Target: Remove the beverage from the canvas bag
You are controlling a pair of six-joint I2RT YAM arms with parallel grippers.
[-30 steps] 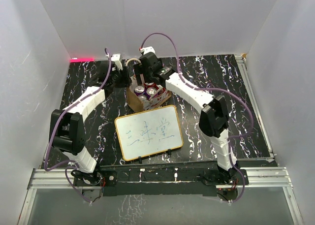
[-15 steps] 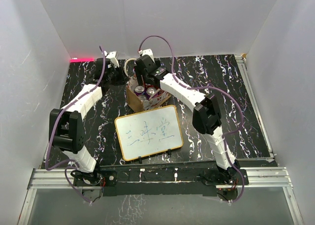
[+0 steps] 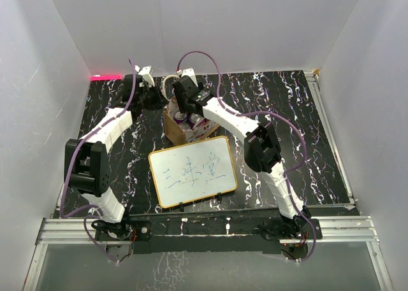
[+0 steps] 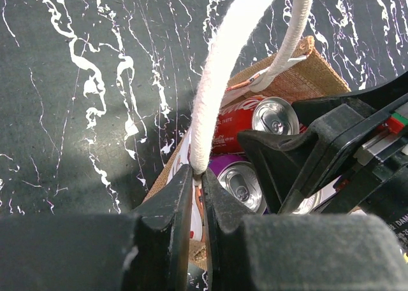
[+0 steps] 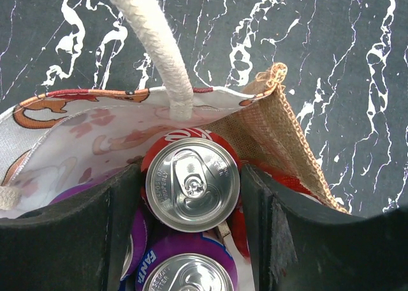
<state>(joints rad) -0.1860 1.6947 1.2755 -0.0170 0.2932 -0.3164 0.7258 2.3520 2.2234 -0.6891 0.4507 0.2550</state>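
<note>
The canvas bag [image 3: 191, 127] stands upright behind the whiteboard and holds several cans. In the left wrist view my left gripper [image 4: 199, 174] is shut on one cream handle [image 4: 220, 68] at the bag's near rim [image 4: 167, 171]; a red can [image 4: 245, 120] and a purple can [image 4: 241, 180] lie beyond it. In the right wrist view my right gripper [image 5: 192, 176] is lowered into the bag [image 5: 290, 138]. Its jaws are open and stand close on either side of an upright red can [image 5: 192, 184]. A purple Fanta can [image 5: 185, 269] sits just below it. The handle in my left gripper rises at the far rim in this view.
A wood-framed whiteboard [image 3: 193, 171] with blue writing lies just in front of the bag. White walls close the table [image 3: 306, 132] on three sides. A pink light strip [image 3: 105, 76] glows at the back left corner.
My right arm swung left and lowered its gripper into the bag over the red can. My left gripper closed on the handle.
</note>
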